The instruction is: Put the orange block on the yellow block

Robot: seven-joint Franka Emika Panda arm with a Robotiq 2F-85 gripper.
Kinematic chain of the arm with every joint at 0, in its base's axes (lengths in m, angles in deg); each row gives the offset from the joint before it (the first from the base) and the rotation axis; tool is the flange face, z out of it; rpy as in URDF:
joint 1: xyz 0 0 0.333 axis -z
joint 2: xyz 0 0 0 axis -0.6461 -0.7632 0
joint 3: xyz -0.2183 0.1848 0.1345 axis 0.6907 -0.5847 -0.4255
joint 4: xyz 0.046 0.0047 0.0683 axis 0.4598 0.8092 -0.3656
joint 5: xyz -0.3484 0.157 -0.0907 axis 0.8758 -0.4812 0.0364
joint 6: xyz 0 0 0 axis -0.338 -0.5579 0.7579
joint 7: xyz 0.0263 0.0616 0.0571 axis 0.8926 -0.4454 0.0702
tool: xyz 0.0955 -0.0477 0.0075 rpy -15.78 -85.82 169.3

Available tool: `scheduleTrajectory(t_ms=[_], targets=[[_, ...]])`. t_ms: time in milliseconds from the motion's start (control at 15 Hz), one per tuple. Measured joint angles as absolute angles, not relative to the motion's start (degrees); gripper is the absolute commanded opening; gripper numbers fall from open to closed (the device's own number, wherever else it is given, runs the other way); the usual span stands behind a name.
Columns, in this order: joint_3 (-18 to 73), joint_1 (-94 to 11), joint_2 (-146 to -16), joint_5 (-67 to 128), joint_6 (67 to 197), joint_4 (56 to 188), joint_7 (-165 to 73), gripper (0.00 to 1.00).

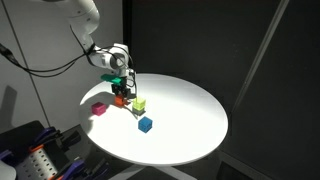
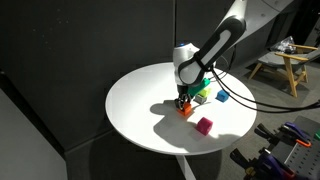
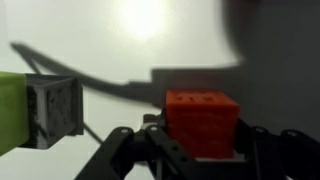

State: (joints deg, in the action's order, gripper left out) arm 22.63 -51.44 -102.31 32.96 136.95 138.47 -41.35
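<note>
My gripper (image 1: pixel 119 95) looks closed on the orange block (image 3: pixel 201 122); the yellow block (image 3: pixel 10 108) lies just left of it in the wrist view, so I'd lift, then shift left.

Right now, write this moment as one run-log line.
gripper: straddling orange block | grip: unclear | orange block: beside yellow block, not stacked | stage: pickup

Both exterior views sit high and well back, angled down at the round counter (image 1: pixel 190 120) (image 2: pixel 140 100) from different sides, sharing its whole top. Wrist view — very close, low, looking steeply down past the blurred fingers (image 3: pixel 130 155).
</note>
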Motion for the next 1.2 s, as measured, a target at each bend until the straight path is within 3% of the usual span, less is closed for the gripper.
scheduleTrajectory(t_ms=[1200], targets=[[23.7,-52.0,-91.3,33.0,127.3,137.4,-38.7,0.23]])
